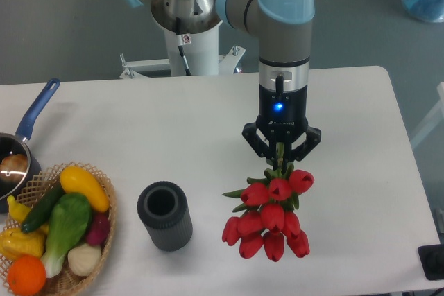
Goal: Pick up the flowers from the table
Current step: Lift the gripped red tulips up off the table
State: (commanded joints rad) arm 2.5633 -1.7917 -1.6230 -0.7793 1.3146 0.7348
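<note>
Flowers [272, 221] hanging blooms-down, stems upright, seemingly pinched by tool [280, 158]

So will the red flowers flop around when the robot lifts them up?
Probably a bit. The gripper pinches only the thin stems, and the flowers hang below with the heavy red heads at the bottom, so they may sway. The bunch stays together in one clump, so it likely won't fall apart. It looks light, though thin stems could slip.

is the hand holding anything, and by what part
The hand holds the flowers by the green stems at the top, red blooms hanging below.
</note>
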